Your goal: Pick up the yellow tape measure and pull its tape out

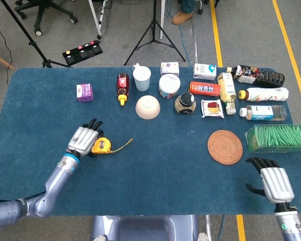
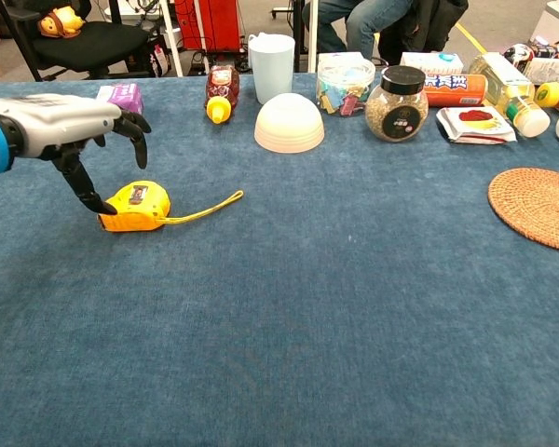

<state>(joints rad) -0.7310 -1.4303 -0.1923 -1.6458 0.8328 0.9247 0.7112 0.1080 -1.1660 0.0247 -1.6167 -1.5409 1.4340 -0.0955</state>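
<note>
The yellow tape measure (image 1: 101, 146) (image 2: 136, 207) lies flat on the blue table, its yellow strap (image 2: 210, 209) trailing to the right. My left hand (image 1: 84, 139) (image 2: 70, 126) hovers over the tape measure's left end with its fingers spread; the thumb reaches down to the case's left edge, and I cannot tell whether it touches. It holds nothing. At the table's near right edge my right hand (image 1: 272, 179) hovers open and empty; the chest view does not show it.
Along the back stand a purple box (image 1: 84, 92), a red sauce bottle (image 1: 122, 86), a white cup (image 1: 141, 78), an upturned white bowl (image 1: 147, 106), jars, cartons and bottles. A woven coaster (image 1: 225, 146) and a green box (image 1: 279, 137) sit at the right.
</note>
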